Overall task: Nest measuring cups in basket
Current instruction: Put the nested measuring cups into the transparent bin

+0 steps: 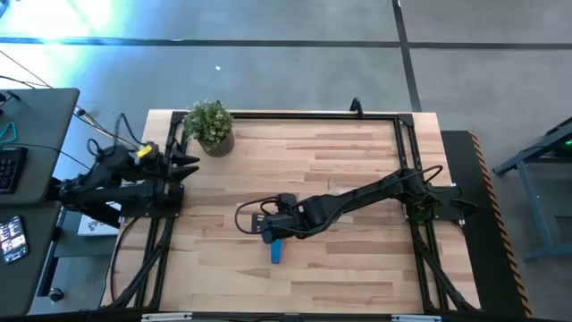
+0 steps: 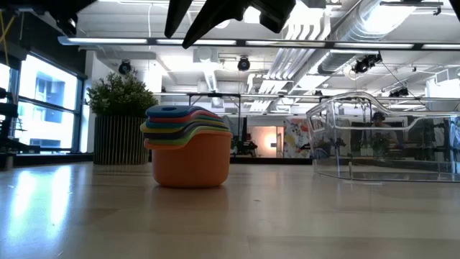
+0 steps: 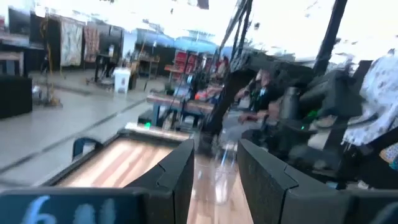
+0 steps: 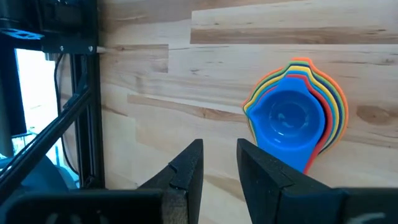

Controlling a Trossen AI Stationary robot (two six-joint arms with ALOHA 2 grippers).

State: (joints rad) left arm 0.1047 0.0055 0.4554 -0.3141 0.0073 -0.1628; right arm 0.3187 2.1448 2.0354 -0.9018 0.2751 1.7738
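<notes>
Right gripper: the right gripper (image 1: 268,230) (image 4: 219,149) is out over the middle of the table (image 1: 357,268), at the end of its long dark arm.
Right fingers: the two fingers (image 4: 186,165) are a little apart. You can see bare wood in the gap. They hold nothing.
Measuring cups: the measuring cups (image 2: 190,151) (image 4: 295,121) sit one inside the other in one stack. The stack stands on the table. It is near the right fingers, out past their tips and off to one side. It is not between them and does not touch them.
Top cup: the blue cup (image 4: 287,121) (image 1: 277,250) is on top, with its bowl facing up.
Bottom cup: the salmon cup (image 2: 191,164) is the biggest. It holds all the others. The rims of the other colours peek out in between.
From the low view: dark fingers (image 2: 215,16) hang up high over the stack, well above it.
Basket: the basket (image 2: 388,137) is clear plastic and stands on the table. It is well apart from the stack, so the cups are outside it. It is far off to the side of the fingers above the stack.
Left gripper: the left gripper (image 1: 188,164) (image 3: 216,155) is moving at the left edge of the table, far from the cups.
Left fingers: they (image 3: 177,177) are apart, with nothing between them.
Plant: a potted green plant (image 1: 211,127) (image 2: 122,119) stands at the back of the table, near the left fingers and far from the right ones.
</notes>
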